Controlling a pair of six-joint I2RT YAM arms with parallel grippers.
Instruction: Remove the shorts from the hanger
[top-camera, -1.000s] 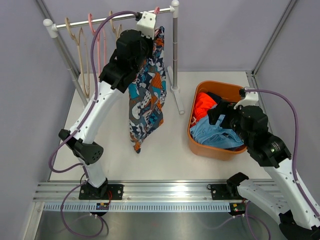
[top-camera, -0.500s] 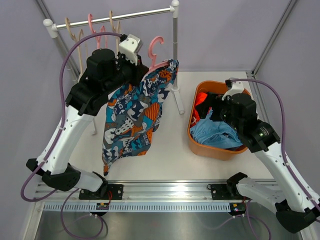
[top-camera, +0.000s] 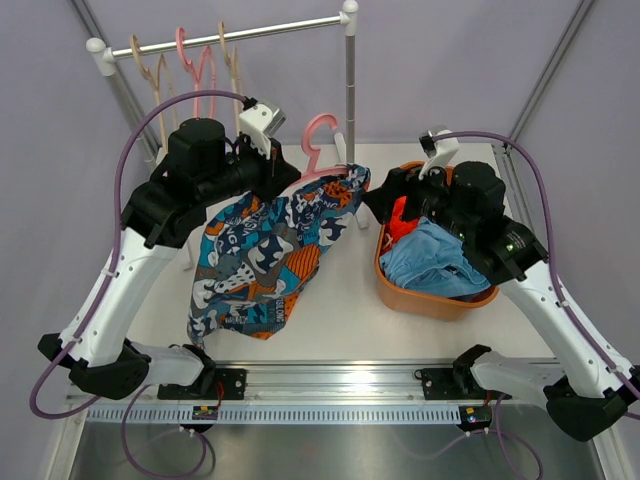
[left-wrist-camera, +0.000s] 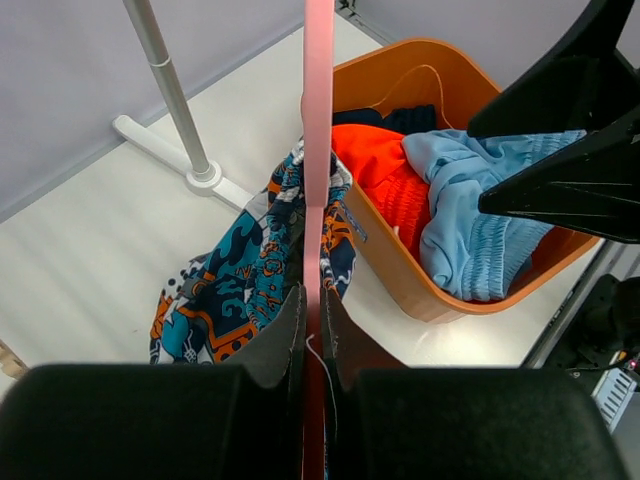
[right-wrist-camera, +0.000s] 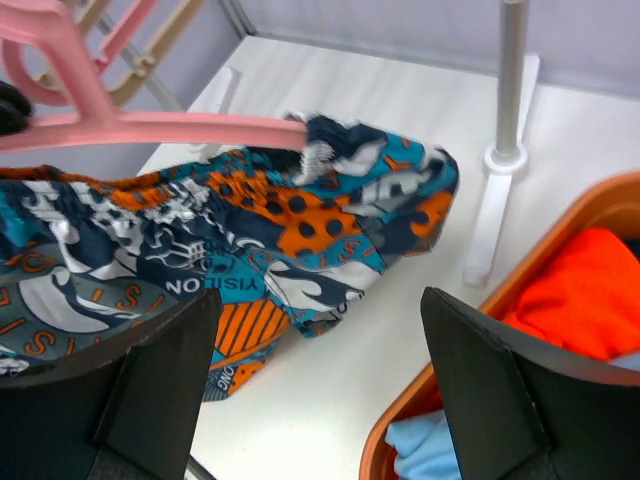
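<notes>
The left gripper (left-wrist-camera: 313, 296) pinches the pink hanger (right-wrist-camera: 180, 128), the printed shorts (top-camera: 265, 250) draped from it above the table (top-camera: 345, 305) (soft, light, floppy cloth), so the wide-open right gripper (right-wrist-camera: 318, 300) should probably pinch their nearest bunched edge.

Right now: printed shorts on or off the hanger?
On. The printed shorts drape from the pink hanger, clamped in the shut left tool.

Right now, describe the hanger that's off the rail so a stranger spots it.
From the clothes rail at the back, come forward. The pink hanger sits in the left gripper, carrying printed shorts; the other hangers hang bare on the rail.
</notes>
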